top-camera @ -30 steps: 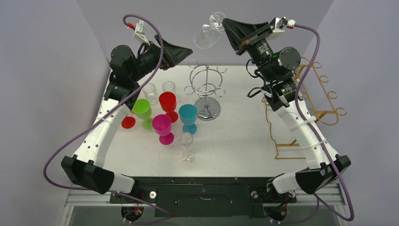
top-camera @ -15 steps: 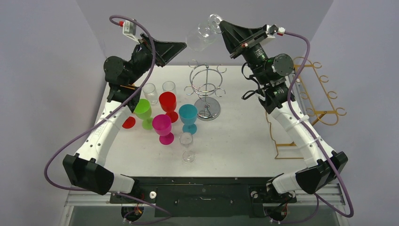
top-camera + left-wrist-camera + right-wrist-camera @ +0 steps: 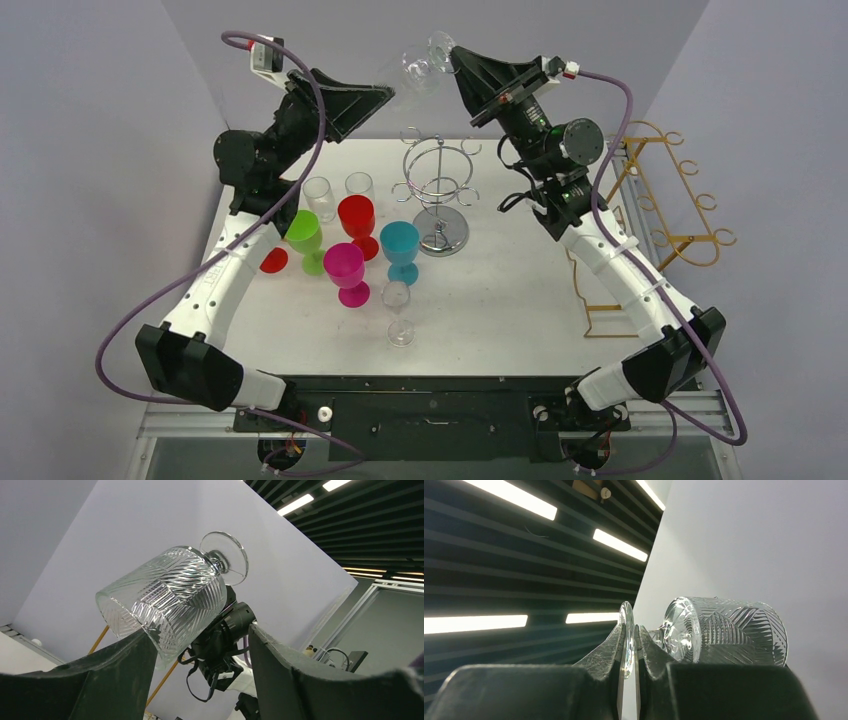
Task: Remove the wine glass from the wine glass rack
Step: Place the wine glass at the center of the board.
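A clear cut-glass wine glass (image 3: 413, 70) hangs high in the air, tilted, well above the chrome wine glass rack (image 3: 438, 186), whose hooks look bare. My right gripper (image 3: 452, 52) is shut on the glass's round foot (image 3: 626, 640), with the patterned bowl (image 3: 729, 630) pointing away to the left. My left gripper (image 3: 387, 94) is raised just left of the bowl, its jaws open. In the left wrist view the bowl (image 3: 167, 605) overlaps the left finger (image 3: 120, 675), and a wide gap separates it from the right finger (image 3: 300, 675). Contact is unclear.
On the table left of the rack stand a green (image 3: 303, 238), a red (image 3: 357, 224), a pink (image 3: 346, 272) and a teal goblet (image 3: 401, 250), with three clear glasses (image 3: 398, 312). A gold wire rack (image 3: 665, 215) stands at the right edge.
My right arm has carried the glass a little to the left. My left arm has risen toward the bowl, and its jaws have narrowed.
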{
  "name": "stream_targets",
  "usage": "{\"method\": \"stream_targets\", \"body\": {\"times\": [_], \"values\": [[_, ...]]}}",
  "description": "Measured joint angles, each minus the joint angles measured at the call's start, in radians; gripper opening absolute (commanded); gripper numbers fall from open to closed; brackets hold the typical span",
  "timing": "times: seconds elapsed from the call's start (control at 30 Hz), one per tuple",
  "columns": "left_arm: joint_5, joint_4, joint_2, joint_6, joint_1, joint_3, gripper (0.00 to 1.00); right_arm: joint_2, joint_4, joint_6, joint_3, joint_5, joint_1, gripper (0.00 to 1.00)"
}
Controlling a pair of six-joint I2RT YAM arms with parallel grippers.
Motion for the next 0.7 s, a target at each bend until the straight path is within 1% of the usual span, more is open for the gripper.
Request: {"method": "stream_targets", "body": {"times": [0.03, 0.1, 0.23, 0.37, 0.53, 0.7], "values": [[0.002, 0.012, 0.000, -0.008, 0.000, 0.000, 0.56, 0.002, 0.008, 0.010, -0.003, 0.000, 0.002, 0.00], [0.004, 0.029, 0.002, -0.026, 0.000, 0.000, 0.47, 0.007, 0.029, 0.031, -0.005, -0.001, 0.005, 0.00], [0.006, 0.074, 0.003, -0.062, 0.000, -0.002, 0.38, 0.018, 0.086, 0.071, -0.008, -0.007, 0.012, 0.00], [0.007, 0.111, 0.003, -0.086, -0.001, -0.003, 0.31, 0.017, 0.133, 0.101, -0.029, -0.008, 0.018, 0.00], [0.007, 0.142, 0.003, -0.105, -0.016, -0.005, 0.26, 0.017, 0.180, 0.142, -0.059, -0.008, 0.021, 0.00], [0.007, 0.153, 0.003, -0.110, -0.035, -0.005, 0.18, 0.014, 0.214, 0.171, -0.084, -0.008, 0.024, 0.00]]}}
